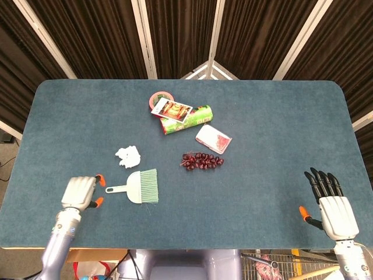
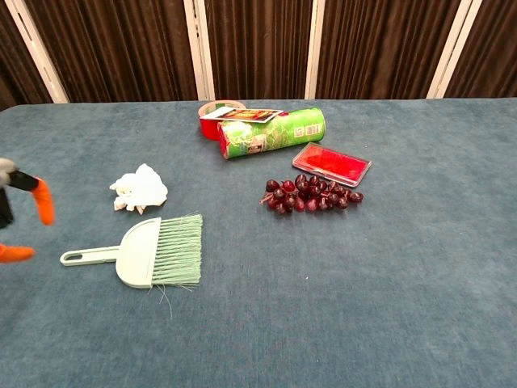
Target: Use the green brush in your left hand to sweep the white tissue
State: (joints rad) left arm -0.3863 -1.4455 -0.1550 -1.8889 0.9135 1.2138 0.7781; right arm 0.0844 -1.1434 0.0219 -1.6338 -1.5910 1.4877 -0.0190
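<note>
The green brush (image 1: 143, 186) lies flat on the blue table (image 1: 262, 116), its handle (image 1: 114, 189) pointing left and its bristles right; the chest view also shows the brush (image 2: 155, 250). Just behind it sits the crumpled white tissue (image 1: 128, 156), also in the chest view as the tissue (image 2: 139, 191). My left hand (image 1: 81, 192) hovers just left of the handle's end, orange fingertips (image 2: 42, 200) apart, holding nothing. My right hand (image 1: 332, 205) hovers spread near the front right edge, empty.
A bunch of dark grapes (image 1: 201, 160) lies right of the brush. Behind it are a red packet (image 1: 213, 139), a green can (image 1: 186, 119) on its side, a picture card (image 1: 172, 109) and a red tape roll (image 1: 159, 97).
</note>
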